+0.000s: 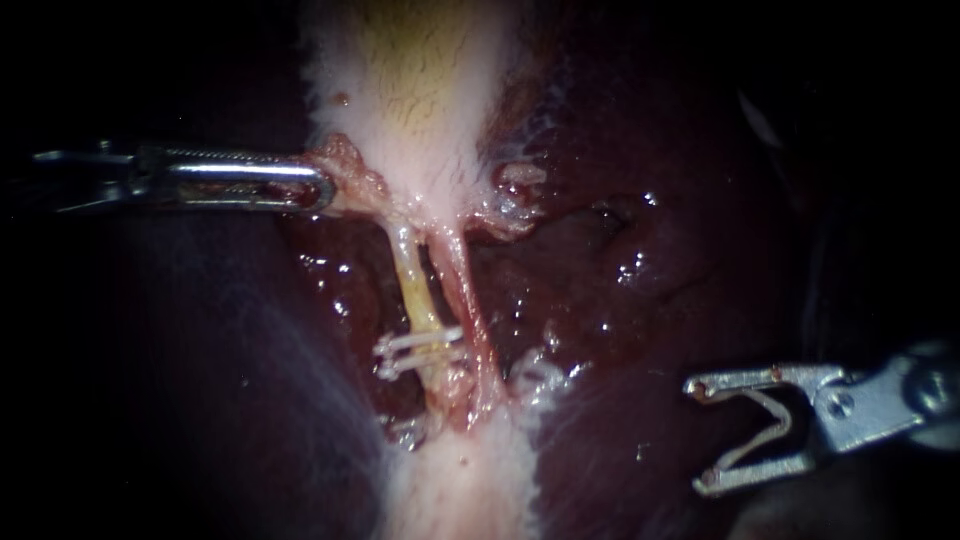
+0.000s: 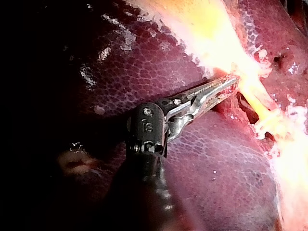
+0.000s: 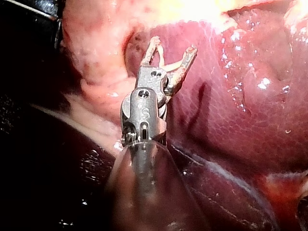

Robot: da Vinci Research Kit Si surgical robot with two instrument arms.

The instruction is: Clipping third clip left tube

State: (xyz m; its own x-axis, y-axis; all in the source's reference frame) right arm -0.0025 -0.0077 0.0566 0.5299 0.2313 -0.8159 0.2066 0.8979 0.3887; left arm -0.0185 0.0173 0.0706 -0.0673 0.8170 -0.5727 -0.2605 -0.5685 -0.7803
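Two clips (image 1: 420,350) sit at the left tube (image 1: 415,285) near end, tube running near-far, well left of right instrument (image 1: 700,435), jaws holding a loaded clip (image 1: 770,418) between them, while left instrument (image 1: 322,190) clamps gallbladder (image 1: 420,100).

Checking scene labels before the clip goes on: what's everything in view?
liver: 1, dark red, surrounding everything
gallbladder: 1, white-yellow, top centre of the endoscope view
left tube: 1, yellowish, below gallbladder
right tube: 1, pink, beside left tube
clips: apparently 2, white, low on left tube
loaded clip: 1, pale, inside right tool
left instrument: 1, silver tool, jaws shut on gallbladder edge
right instrument: 1, silver tool, jaws apart holding loaded clip, clear of both tubes
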